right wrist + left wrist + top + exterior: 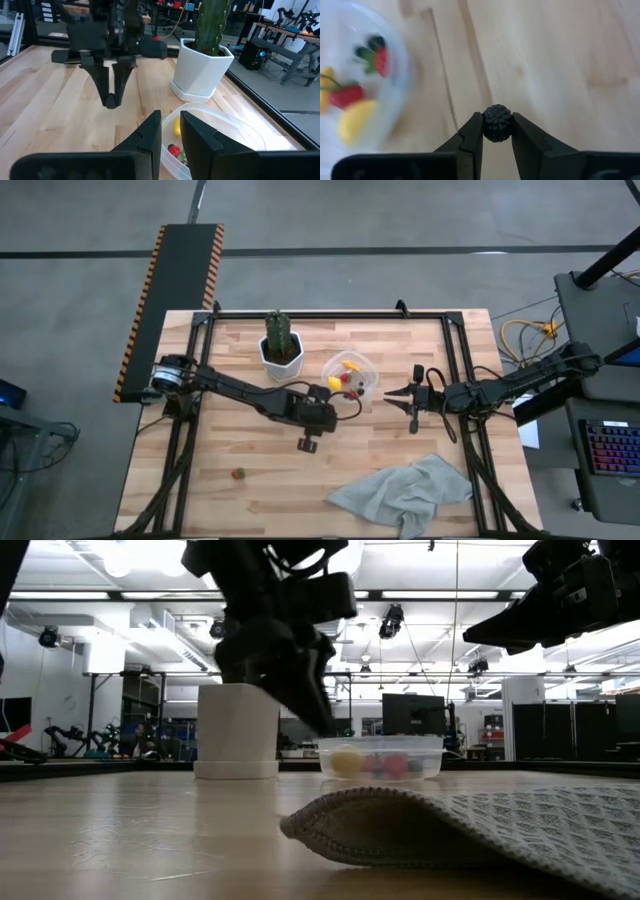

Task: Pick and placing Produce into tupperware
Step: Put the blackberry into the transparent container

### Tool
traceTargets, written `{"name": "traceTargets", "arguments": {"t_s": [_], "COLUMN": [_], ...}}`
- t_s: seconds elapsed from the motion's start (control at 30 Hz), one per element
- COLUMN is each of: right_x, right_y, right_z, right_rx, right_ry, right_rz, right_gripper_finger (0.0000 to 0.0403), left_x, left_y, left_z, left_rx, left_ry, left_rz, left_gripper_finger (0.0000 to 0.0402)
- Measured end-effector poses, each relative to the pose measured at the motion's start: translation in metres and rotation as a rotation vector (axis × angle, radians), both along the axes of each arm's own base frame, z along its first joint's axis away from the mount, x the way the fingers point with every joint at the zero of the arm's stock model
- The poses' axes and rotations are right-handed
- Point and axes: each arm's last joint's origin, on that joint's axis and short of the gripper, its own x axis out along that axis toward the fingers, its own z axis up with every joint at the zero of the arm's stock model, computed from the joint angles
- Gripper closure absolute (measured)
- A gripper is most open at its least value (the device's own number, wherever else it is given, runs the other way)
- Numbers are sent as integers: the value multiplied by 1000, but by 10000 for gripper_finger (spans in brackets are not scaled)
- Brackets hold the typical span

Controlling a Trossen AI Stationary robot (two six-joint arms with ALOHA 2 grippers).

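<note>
In the low view the left gripper point(325, 725) appears just above the tupperware's point(400, 755) left edge. In the left wrist view the tupperware is blurred and cut off at the edge.

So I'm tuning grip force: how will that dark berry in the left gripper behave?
The dark berry looks round, so it would probably roll if dropped. Its bumpy surface likely helps the left gripper, shut on it, keep hold. It is tiny, so probably very light; gentle force should do.

White pot point(281, 358) with cactus point(279, 333); grey cloth point(405, 494) near table edge.
</note>
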Motion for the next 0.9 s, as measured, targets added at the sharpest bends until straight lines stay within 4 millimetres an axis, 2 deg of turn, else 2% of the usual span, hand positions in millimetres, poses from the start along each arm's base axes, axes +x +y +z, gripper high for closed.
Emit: {"name": "traceTargets", "arguments": {"t_s": [0.33, 0.67, 0.9], "right_x": [0, 0, 0], "right_y": [0, 0, 0], "right_z": [0, 0, 0], "right_rx": [0, -1, -6], "right_ry": [0, 1, 2], "right_rz": [0, 0, 1], "right_gripper_finger": [339, 339, 339], "left_x": [16, 25, 30], "left_y": [21, 58, 75], "left_z": [20, 25, 25], "left_rx": [83, 146, 171], "left_ry": [-116, -196, -236], "left_rz": [-3, 18, 30], "left_gripper_finger": [344, 344, 344]}}
